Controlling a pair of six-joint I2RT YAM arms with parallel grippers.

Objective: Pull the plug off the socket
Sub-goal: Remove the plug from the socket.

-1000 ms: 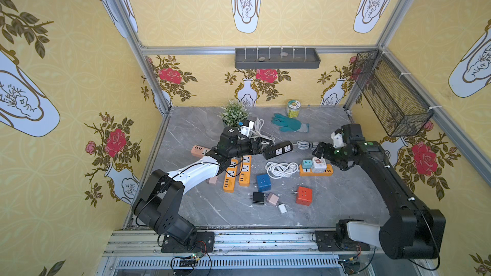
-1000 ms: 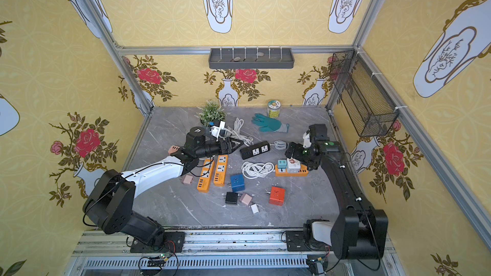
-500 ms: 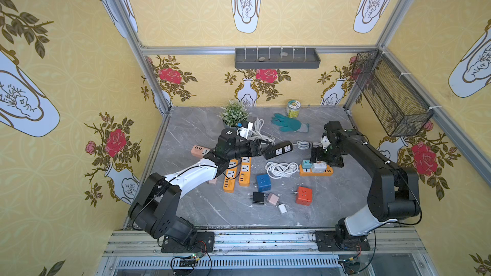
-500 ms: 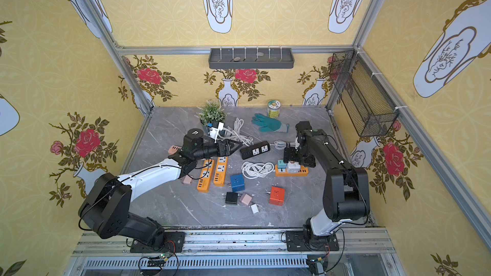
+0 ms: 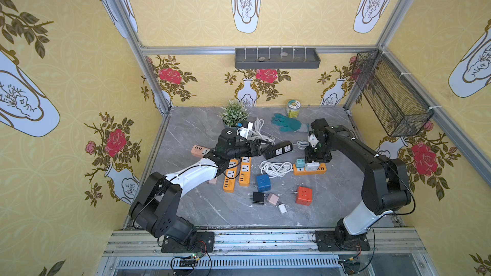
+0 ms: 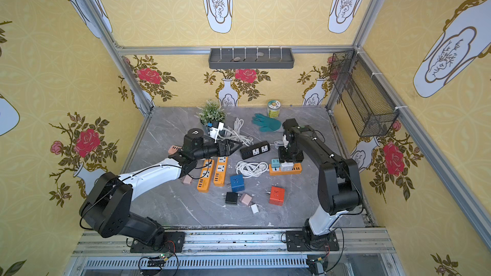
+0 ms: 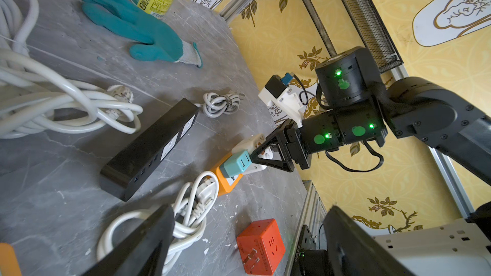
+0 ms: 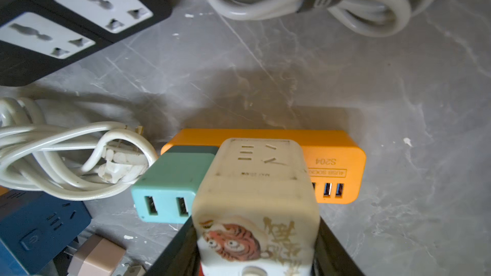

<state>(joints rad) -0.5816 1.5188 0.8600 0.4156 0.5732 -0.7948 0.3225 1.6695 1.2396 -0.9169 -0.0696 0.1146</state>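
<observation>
grey marble bench [image 5: 186, 128], yellow floral walls [image 5: 186, 22]
left pincer [image 5: 265, 146] gapes wide by the black strip [image 5: 279, 150]; right pincer [image 8: 255, 234] clamps the cream plug [image 8: 255, 181] on the orange socket [image 8: 337, 160]

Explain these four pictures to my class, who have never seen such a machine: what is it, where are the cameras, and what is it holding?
Two robot arms stand at a grey table, each ending in a two-fingered gripper. Two pictures look down from above; two come from cameras on the wrists. Power strips, cables, adapters and a glove lie about. The right gripper grips a cream plug seated in an orange power strip. The left gripper is open, empty.
</observation>
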